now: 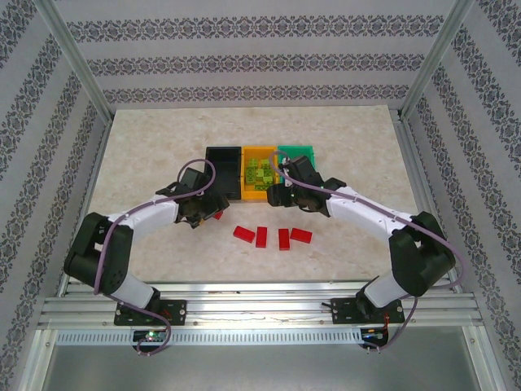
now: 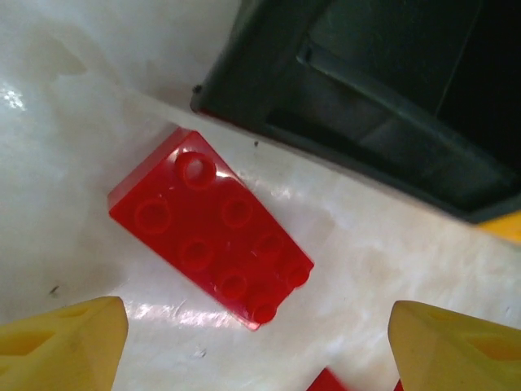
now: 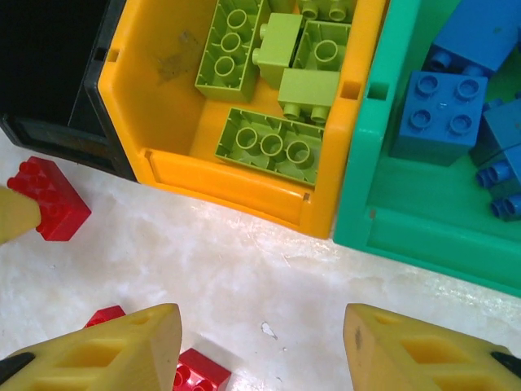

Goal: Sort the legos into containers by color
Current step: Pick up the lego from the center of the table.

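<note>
Black bin (image 1: 223,173), orange bin (image 1: 259,148) and green bin (image 1: 298,149) stand in a row mid-table. Lime bricks (image 3: 269,147) lie in the orange bin (image 3: 228,183); blue bricks (image 3: 440,110) lie in the green bin (image 3: 423,236). My left gripper (image 2: 259,350) is open just above the table, with a flat red brick (image 2: 212,238) ahead of its fingers (image 2: 65,342), in front of the black bin (image 2: 383,106). My right gripper (image 3: 260,350) is open over bare table in front of the orange bin. Several more red bricks (image 1: 273,236) lie loose nearer the arms.
In the right wrist view a red brick (image 3: 49,198) sits by the black bin's corner (image 3: 49,138), and two more red bricks (image 3: 195,371) lie by the left finger. Metal frame posts and patterned walls surround the marble tabletop (image 1: 146,155).
</note>
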`<state>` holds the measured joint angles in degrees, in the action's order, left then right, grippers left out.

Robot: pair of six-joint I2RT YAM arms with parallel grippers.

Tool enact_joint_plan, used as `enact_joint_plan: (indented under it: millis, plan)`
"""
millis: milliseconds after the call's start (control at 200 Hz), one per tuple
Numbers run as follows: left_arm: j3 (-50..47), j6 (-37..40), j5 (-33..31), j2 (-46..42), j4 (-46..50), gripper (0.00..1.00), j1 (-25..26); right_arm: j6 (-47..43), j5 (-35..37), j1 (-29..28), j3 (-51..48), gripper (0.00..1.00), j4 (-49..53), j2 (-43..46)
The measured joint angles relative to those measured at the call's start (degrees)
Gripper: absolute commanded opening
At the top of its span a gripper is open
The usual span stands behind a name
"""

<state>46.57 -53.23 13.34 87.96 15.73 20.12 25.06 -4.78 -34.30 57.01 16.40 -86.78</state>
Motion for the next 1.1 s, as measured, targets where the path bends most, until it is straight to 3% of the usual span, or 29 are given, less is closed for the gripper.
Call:
enact_joint_plan:
  millis: [55, 225, 555, 719, 894, 979, 1099]
  plan:
    - [0.1, -2.5, -0.5, 0.8, -0.3, 0.72, 0.0, -0.2, 0.0, 0.0, -0.4, 0.56, -0.2, 0.5]
    - [3.7, -8.4, -4.4, 3.9, 3.8, 0.72, 0.0, -1.5, 0.0, -0.4, -2.4, 0.56, -0.4, 3.5]
    - [8.5, -11.0, -8.4, 8.7, 8.6, 0.72, 0.0, -2.6, 0.0, -0.4, -5.1, 0.56, -0.6, 4.9]
    - [10.2, -10.4, -8.5, 10.0, 9.8, 0.5, 0.0, -3.0, 0.1, -0.4, -5.3, 0.56, -0.6, 5.7]
    - [9.6, -10.2, -8.8, 9.8, 9.5, 0.46, 0.0, -3.0, 0.4, -0.4, -5.6, 0.56, -0.9, 5.7]
    - [8.3, -9.8, -9.4, 8.5, 9.5, 0.38, 0.0, -3.0, 0.4, -0.4, -5.8, 0.56, -1.3, 5.7]
    - [6.5, -8.4, -10.4, 4.8, 9.6, 0.34, 0.0, -3.0, 0.4, -0.5, -5.8, 0.56, -1.9, 5.7]
